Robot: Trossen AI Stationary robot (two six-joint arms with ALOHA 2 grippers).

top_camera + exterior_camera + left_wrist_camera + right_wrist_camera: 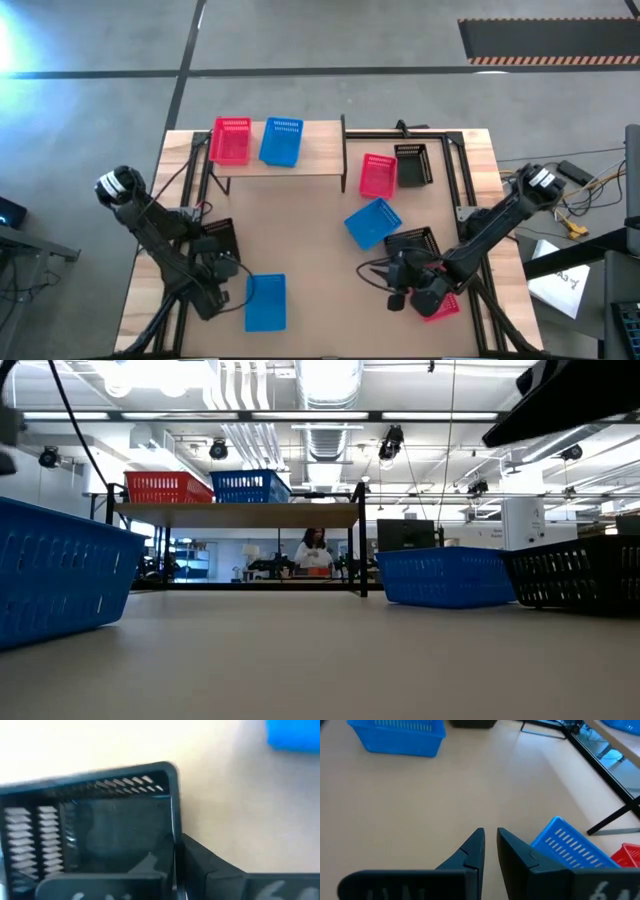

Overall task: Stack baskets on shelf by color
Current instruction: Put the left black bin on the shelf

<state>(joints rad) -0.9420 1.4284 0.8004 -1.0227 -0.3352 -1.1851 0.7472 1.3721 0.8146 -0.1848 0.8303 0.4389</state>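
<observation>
High view: left pincer (pixel 222 262) clamps black basket (pixel 218 238).

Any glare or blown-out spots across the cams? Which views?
High view: strong glare on the floor at the upper left corner, table evenly lit. Low view: ceiling lights blown out, shelf backlit. Left wrist view: tabletop washed pale beside the black basket. Right wrist view: even light, no glare.
</observation>
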